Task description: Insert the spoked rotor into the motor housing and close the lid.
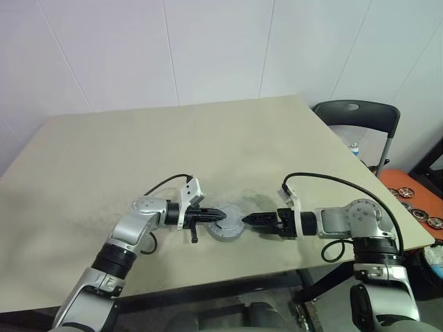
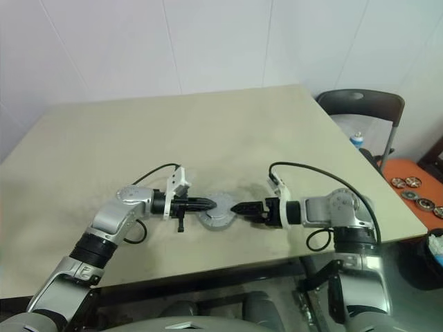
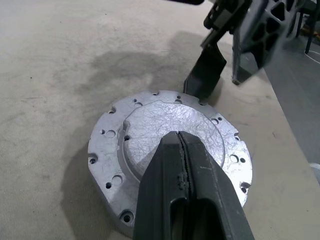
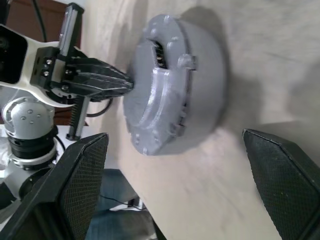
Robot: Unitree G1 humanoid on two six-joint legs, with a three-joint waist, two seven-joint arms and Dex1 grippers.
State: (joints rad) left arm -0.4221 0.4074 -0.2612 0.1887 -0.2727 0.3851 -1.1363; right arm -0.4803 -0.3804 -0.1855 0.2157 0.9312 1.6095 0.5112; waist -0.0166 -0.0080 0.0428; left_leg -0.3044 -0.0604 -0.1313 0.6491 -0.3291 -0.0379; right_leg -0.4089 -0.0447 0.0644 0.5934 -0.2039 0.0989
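My left gripper (image 3: 182, 150) is clenched empty over the grey lid (image 1: 227, 223); my right gripper (image 1: 248, 220) is released beside it. The lid covers whatever lies beneath; bare desk (image 1: 173, 145) all round.

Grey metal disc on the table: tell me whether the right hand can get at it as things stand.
Probably yes. The right hand is open and level with the grey metal disc, its fingertips close beside the rim with nothing between them. The shut left hand rests on the disc's top from the opposite side, leaving the right side free.
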